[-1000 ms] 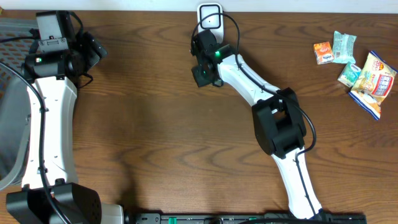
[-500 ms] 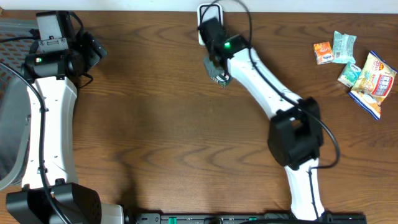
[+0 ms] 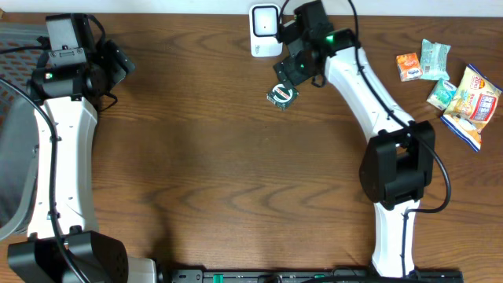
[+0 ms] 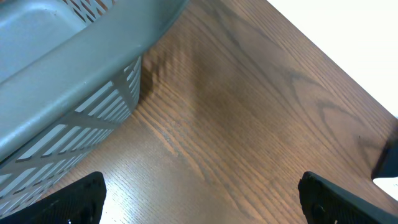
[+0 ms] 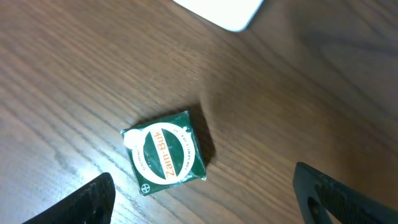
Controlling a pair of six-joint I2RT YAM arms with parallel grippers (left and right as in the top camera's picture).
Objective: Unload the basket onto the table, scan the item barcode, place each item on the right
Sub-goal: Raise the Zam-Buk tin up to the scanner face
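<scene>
Left fingers (image 4: 74, 202) and right fingers (image 5: 87, 202) wide apart, only tips in view; green box (image 5: 166, 160) loose, barcode hidden.

A wooden table (image 3: 220, 173) fills the overhead view. At its 9 o'clock edge sits a grey slatted basket (image 3: 12, 157). Near 2 o'clock lies a cluster of snack packets: an orange one (image 3: 408, 66), a pale green one (image 3: 435, 57) just beside it at 2 o'clock, another small green packet (image 3: 442, 94), and a yellow bag (image 3: 472, 106) touching it.
</scene>
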